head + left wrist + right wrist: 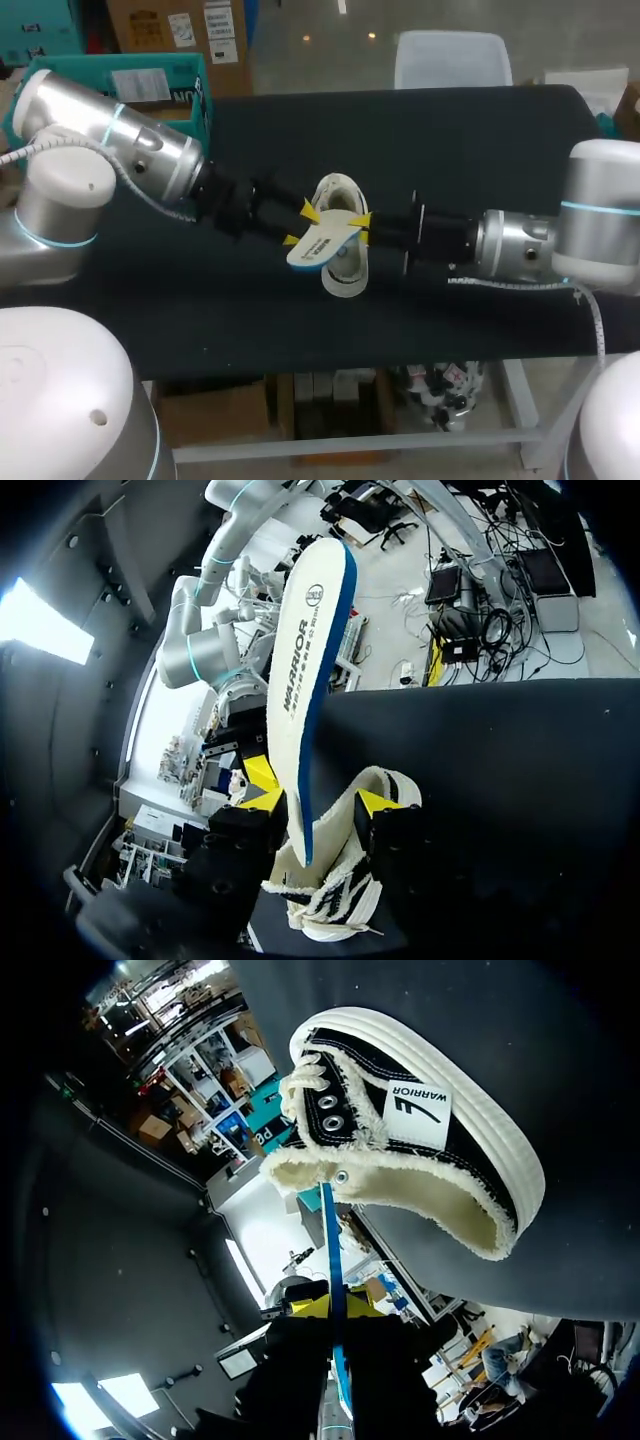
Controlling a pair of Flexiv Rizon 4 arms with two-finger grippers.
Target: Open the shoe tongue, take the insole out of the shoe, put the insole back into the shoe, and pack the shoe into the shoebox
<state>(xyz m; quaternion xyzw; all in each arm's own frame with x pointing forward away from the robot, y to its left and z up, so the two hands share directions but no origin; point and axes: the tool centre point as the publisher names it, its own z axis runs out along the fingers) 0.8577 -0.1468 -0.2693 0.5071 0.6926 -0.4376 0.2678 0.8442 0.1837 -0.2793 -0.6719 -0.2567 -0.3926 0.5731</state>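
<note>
A black canvas shoe [345, 275] with a white sole stands upright mid-table. Its white insole [322, 243] with a blue edge is out of the shoe, held aloft over it. My right gripper [359, 230] is shut on the insole's far end. In the right wrist view the insole [328, 1230] runs edge-on from that gripper [337, 1310] towards the shoe [430, 1150]. My left gripper [300, 226] is open at the shoe's left side. In the left wrist view the insole [305, 650] and shoe [330, 895] stand between its parted fingers [378, 802].
The black table [450, 150] stretches out on all sides of the shoe. A teal crate [190, 95] with a cardboard box in it sits at the back left corner, behind my left arm.
</note>
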